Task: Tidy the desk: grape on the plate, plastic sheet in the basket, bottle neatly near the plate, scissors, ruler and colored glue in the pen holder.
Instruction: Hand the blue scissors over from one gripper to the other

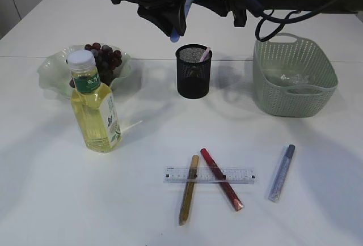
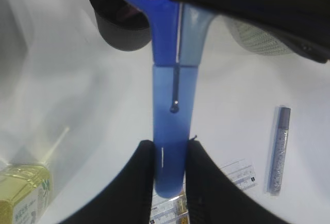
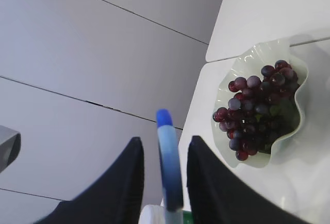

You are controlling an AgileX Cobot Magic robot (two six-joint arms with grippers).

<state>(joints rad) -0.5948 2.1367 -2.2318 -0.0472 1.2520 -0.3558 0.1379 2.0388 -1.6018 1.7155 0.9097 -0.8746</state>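
The blue scissors [image 2: 175,95] hang above the black pen holder [image 1: 193,79]. My left gripper [image 2: 169,149] is shut on their blade end. My right gripper [image 3: 164,146] is open, its fingers on either side of the blue handle [image 3: 169,167] with a gap on each side. A pink scissors handle [image 1: 205,53] sticks out of the pen holder. The grape [image 1: 105,56] lies on the green plate [image 1: 51,73], with the bottle [image 1: 96,110] upright in front. The ruler [image 1: 238,175] lies over the gold glue [image 1: 189,192] and the red glue [image 1: 222,181]. The silver-blue glue [image 1: 282,172] lies to their right.
The pale green basket [image 1: 317,70] stands at the back right with the plastic sheet [image 1: 292,79] inside. Both arms hang over the back middle of the white desk [image 1: 51,189].
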